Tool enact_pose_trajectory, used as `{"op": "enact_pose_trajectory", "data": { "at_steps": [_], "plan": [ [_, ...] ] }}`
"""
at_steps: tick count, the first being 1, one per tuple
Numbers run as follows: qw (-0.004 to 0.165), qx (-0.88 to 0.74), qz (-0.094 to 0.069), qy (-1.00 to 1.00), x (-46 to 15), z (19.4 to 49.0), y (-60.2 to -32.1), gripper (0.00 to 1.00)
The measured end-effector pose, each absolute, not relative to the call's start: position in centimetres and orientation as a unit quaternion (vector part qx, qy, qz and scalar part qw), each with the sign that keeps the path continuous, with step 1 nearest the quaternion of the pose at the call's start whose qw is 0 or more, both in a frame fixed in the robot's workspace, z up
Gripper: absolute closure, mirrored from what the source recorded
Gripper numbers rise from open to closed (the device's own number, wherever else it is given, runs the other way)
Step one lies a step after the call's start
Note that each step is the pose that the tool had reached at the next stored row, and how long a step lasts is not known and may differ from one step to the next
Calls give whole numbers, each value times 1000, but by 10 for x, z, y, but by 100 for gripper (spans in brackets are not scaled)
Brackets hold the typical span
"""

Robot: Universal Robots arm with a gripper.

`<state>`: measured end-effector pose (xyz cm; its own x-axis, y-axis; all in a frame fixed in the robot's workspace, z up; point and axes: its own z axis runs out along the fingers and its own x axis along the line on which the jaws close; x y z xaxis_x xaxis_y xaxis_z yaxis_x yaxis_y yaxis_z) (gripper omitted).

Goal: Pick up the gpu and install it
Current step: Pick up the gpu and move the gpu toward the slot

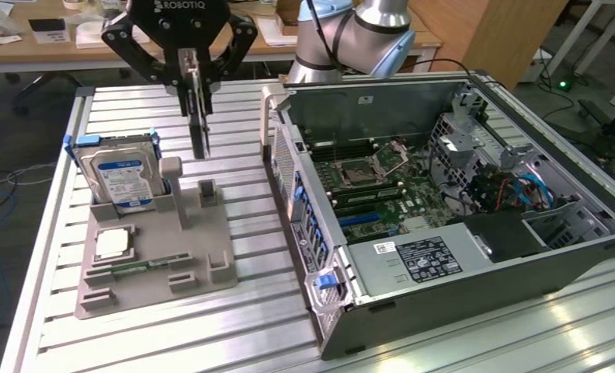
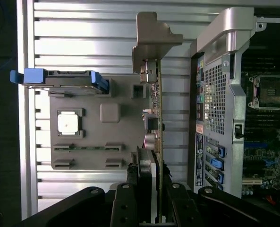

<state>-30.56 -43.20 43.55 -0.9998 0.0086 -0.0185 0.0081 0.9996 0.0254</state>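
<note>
The gripper (image 1: pixel 196 84), jaws closed narrowly on the gpu (image 1: pixel 199 132), holds the card edge-on above the grey parts tray (image 1: pixel 189 241), at the exterior view's left of the open computer case (image 1: pixel 494 299).

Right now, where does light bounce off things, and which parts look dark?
Exterior view: glare streaks the slatted table near the computer case. Wrist view: the table slats shine brightly, while the claw holding the gpu is a dark silhouette.
</note>
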Motion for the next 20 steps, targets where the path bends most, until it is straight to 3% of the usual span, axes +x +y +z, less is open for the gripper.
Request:
{"op": "enact_pose_trajectory", "data": {
  "at_steps": [20],
  "plan": [
    [9,4,13,1000,-280,442,-432,72]
  ]
}}
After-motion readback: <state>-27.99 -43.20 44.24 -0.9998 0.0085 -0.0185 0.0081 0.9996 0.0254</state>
